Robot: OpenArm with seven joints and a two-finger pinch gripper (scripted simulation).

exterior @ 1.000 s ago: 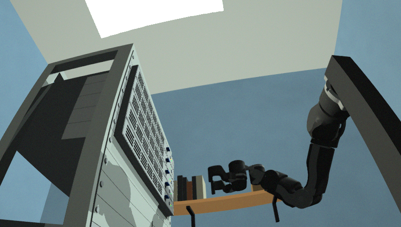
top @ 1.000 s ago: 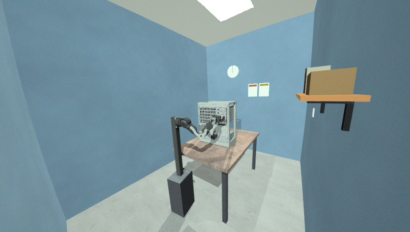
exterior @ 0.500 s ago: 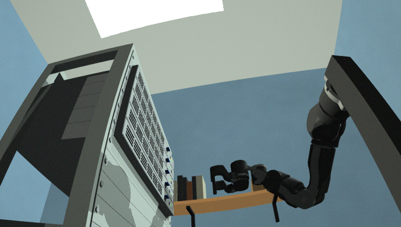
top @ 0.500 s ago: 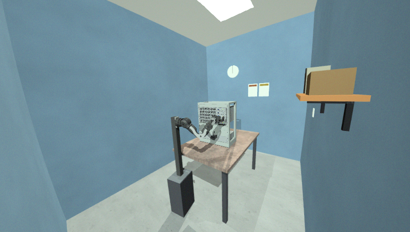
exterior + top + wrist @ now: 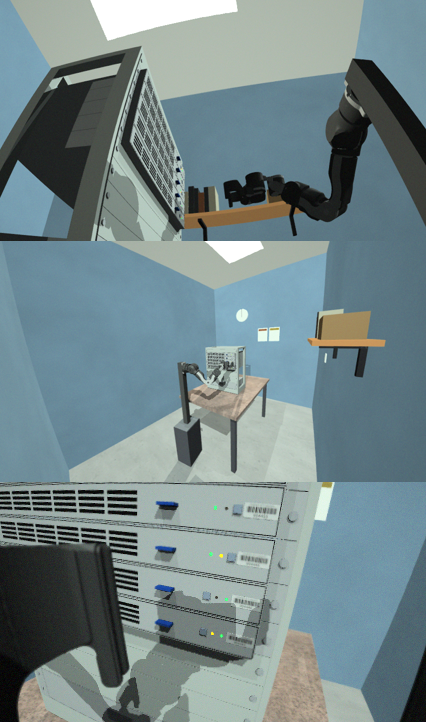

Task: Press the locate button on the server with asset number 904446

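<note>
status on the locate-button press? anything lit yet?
Done: nothing. None of the four locate buttons in the wrist view, such as the lowest, glows blue. In hand: the gripper hangs open and empty, short of the rack. Left: choose the server (labels unreadable) and press.

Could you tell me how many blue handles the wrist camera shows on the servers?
4, stacked down the rack: top, second, third, bottom. More may sit above frame.
</note>
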